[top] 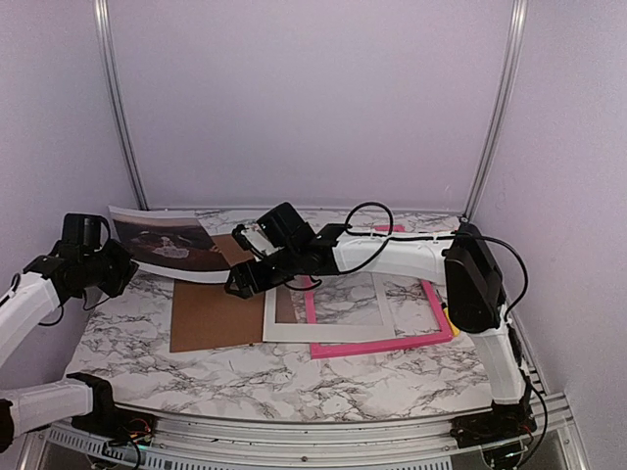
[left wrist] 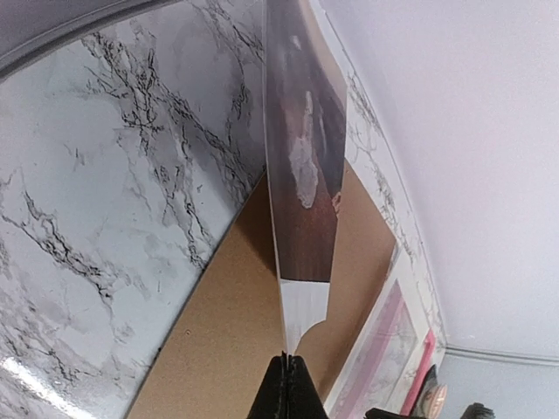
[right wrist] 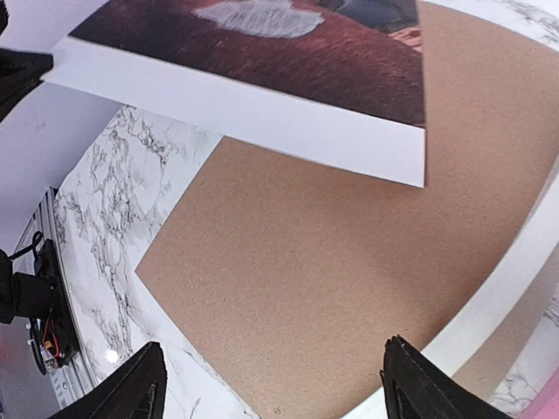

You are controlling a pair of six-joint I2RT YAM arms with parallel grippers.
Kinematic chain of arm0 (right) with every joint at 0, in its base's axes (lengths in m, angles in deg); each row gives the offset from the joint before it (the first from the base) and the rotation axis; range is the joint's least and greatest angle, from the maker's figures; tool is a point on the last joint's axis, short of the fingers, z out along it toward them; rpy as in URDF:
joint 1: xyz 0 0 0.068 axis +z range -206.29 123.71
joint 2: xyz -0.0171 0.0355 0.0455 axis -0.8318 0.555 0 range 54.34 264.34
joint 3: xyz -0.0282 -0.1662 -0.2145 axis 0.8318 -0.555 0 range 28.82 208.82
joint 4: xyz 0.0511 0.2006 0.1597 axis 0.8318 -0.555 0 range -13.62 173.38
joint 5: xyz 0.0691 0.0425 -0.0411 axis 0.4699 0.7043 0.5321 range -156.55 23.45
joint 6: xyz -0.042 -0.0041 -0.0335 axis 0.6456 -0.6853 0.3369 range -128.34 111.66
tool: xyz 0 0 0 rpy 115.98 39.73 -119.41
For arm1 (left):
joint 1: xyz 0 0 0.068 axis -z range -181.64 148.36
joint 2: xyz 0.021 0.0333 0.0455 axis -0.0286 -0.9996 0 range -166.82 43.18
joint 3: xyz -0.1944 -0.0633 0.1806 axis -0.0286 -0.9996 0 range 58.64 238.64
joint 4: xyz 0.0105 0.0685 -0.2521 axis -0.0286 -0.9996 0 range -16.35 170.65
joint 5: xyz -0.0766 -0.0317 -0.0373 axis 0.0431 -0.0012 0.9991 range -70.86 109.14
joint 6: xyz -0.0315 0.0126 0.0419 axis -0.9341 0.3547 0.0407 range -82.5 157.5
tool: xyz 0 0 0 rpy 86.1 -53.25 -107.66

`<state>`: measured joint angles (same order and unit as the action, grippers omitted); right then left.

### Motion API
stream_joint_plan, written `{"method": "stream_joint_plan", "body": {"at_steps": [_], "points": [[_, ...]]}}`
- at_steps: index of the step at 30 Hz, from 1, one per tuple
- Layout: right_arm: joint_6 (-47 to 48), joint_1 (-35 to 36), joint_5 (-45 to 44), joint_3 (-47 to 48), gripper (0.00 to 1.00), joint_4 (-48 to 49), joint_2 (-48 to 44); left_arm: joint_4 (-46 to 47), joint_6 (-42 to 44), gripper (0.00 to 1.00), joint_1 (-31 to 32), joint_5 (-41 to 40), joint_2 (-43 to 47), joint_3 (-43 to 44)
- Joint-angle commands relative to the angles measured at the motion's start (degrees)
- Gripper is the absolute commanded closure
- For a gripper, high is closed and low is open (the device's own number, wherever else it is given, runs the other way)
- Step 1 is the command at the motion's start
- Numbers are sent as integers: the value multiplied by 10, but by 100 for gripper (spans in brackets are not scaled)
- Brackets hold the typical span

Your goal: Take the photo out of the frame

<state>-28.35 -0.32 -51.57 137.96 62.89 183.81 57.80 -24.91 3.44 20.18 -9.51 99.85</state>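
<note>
- The photo [top: 162, 243], a thin glossy print in dark brownish red with a pale band along one edge, is held at that band in the closed jaws of the left gripper [left wrist: 286, 365], away from the frame.
- The frame [top: 380, 345], a narrow bright pink rectangle, lies flat on the right of the table.
- A white mat [top: 294, 331] overlaps it, and a matte brown board [right wrist: 323, 262] lies beside.
- The right gripper [right wrist: 271, 393] is seen above the board, its jaws spread wide and holding nothing.
- The table [top: 294, 380] is marbled white and grey, and it is enclosed by pale lilac walls [top: 313, 98].
</note>
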Motion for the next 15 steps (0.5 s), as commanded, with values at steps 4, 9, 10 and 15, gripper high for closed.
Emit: {"method": "stream_joint_plan", "body": {"at_steps": [4, 9, 10, 15], "points": [[-63, -64, 11, -43, 15, 22, -24, 104, -198, 100, -34, 192, 46, -133], [-65, -85, 2, -83, 15, 25, -40, 125, -267, 100, -32, 225, 96, -213], [-65, -87, 2, -89, 15, 24, -41, 126, -281, 100, -32, 226, 109, -223], [-76, -89, 11, -132, 15, 52, -54, 186, -351, 100, -32, 252, 150, -282]]}}
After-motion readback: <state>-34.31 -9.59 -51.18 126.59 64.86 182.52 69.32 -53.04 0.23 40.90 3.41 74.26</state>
